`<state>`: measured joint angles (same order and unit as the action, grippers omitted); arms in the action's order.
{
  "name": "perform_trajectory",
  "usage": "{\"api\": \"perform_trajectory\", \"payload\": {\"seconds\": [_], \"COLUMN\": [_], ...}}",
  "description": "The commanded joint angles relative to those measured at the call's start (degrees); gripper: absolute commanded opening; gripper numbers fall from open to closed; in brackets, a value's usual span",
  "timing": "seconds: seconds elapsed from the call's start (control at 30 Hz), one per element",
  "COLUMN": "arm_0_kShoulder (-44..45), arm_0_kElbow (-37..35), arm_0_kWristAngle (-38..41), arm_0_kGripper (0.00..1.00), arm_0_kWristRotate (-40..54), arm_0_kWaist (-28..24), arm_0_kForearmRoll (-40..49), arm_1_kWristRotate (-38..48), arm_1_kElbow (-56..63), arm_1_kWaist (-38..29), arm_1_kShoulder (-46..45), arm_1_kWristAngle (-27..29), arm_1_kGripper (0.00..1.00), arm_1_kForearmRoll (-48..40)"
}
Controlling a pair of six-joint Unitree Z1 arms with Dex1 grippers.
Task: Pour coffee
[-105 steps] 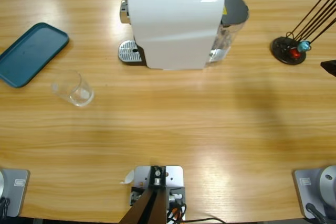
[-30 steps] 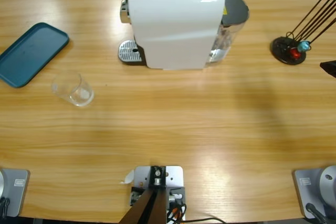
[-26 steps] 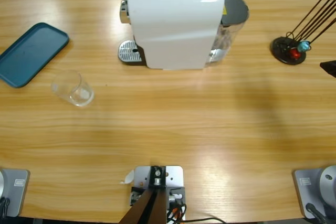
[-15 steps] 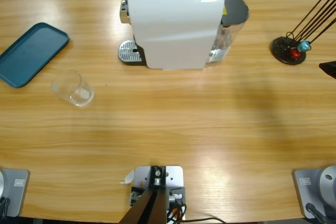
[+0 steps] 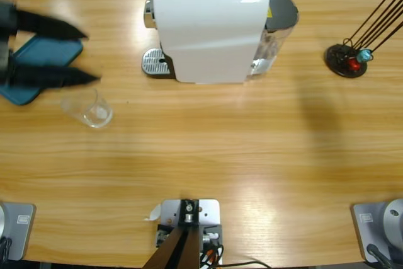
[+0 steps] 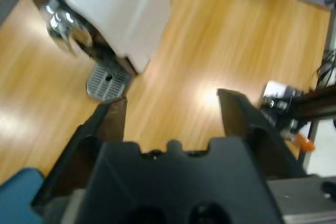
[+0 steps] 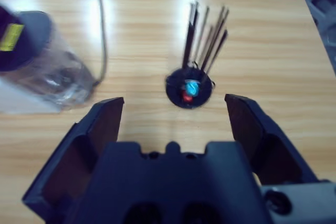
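The left gripper (image 5: 88,55) enters blurred from the desk's left edge, its arm cut off there, its two black jaws spread wide with nothing between them, and it hides part of the teal tray (image 5: 34,83) near the far left corner. Just below the lower jaw stands the clear glass tumbler (image 5: 88,106), apart from it; whether any coffee lies in it is hard to make out, since only pale glints show at its base. The white coffee machine (image 5: 211,29) stands by the far edge, its drip grille (image 5: 155,62) bare. The right gripper (image 7: 173,108) shows only in its wrist view, jaws wide, facing the black capsule stand (image 7: 189,91) from a distance near the desk's right edge.
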<state>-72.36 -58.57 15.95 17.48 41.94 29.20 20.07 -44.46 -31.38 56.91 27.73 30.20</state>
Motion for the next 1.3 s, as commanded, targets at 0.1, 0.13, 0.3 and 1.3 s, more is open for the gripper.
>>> {"api": "perform_trajectory", "payload": {"seconds": [0.1, 0.13, 0.3, 1.3], "arm_0_kShoulder": [4.03, 3.17, -1.26, -11.05], "arm_0_kElbow": [4.34, 3.90, 3.44, -1.66], "arm_0_kWristAngle": [-0.88, -0.99, -1.53, -1.22], "arm_0_kGripper": [0.982, 0.982, 0.982, 0.987], "arm_0_kWristRotate": [-1.08, -1.17, -1.68, -2.71], "arm_0_kWaist": [0.59, 0.53, 0.87, 2.18], "arm_0_kForearmRoll": [2.09, 2.07, 0.02, -6.52], "arm_1_kWristRotate": [7.62, 7.58, 5.47, -2.16], "arm_1_kElbow": [23.63, 25.13, 30.82, 43.69], "arm_1_kWaist": [1.14, 1.14, 3.16, 10.98], "arm_1_kShoulder": [15.07, 16.43, 23.35, 55.54], "arm_1_kWristAngle": [7.16, 7.81, 8.60, 6.02], "arm_1_kGripper": [0.926, 0.849, 0.722, 0.711], "arm_1_kForearmRoll": [-38.39, -41.19, -52.35, -104.38]}}
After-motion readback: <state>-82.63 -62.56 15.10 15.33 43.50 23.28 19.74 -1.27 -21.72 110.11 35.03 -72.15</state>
